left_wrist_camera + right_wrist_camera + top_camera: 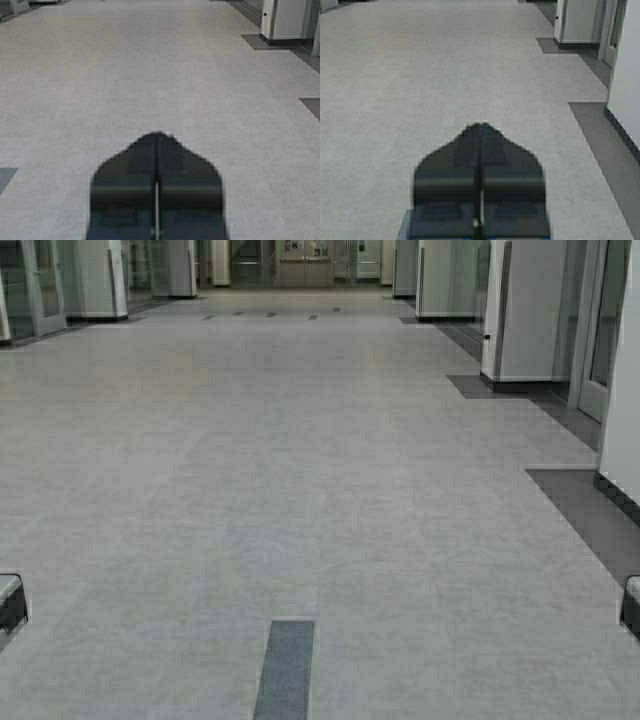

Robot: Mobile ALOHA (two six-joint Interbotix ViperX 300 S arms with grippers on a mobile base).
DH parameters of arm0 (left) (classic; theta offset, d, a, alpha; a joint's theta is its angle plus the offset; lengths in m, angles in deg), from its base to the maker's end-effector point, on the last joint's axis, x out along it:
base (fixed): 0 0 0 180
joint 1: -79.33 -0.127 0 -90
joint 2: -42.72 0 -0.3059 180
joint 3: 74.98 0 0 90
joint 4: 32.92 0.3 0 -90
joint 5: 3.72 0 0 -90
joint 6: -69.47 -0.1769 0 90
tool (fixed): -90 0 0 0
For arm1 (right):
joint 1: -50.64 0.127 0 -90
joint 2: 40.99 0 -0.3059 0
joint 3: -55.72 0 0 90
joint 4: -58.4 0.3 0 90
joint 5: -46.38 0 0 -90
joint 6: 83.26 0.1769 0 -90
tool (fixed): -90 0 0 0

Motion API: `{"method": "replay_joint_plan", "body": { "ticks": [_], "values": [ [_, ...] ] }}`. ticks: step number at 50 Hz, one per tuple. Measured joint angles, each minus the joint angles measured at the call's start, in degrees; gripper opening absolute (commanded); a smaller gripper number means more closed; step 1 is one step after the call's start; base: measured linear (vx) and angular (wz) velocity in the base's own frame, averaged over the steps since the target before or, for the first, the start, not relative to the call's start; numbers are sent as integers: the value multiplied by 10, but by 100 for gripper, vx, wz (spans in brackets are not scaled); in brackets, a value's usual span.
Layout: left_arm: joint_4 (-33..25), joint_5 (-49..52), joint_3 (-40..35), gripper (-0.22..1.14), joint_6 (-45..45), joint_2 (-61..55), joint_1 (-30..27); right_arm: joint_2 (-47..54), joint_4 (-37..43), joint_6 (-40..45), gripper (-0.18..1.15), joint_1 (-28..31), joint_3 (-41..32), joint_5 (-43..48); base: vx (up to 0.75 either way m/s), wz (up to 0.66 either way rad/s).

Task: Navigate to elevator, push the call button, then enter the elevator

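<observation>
The elevator and the call button are out of view. I face a long hallway with grey carpet (300,460). My left gripper (157,135) is shut and empty, held well above the carpet; only its edge (10,602) shows at the lower left of the high view. My right gripper (481,125) is shut and empty, likewise well above the carpet, with its edge (632,605) at the lower right of the high view.
White wall piers (520,310) and glass doors in pale frames (600,330) line the right side, with dark carpet strips (590,510) along them. More piers and glass doors (40,290) stand at the left. A dark carpet patch (285,665) lies just ahead. Doors (300,262) close the far end.
</observation>
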Motion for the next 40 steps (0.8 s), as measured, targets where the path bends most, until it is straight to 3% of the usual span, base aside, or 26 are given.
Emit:
{"method": "replay_joint_plan", "body": {
  "ticks": [8, 40],
  "values": [
    [0, 4, 6, 3, 8, 9, 0, 2, 0, -1, 5, 1, 9, 0, 0, 0],
    [0, -9, 17, 3, 6, 4, 0, 24, 0, -4, 5, 0, 11, 6, 10, -2]
  ]
}}
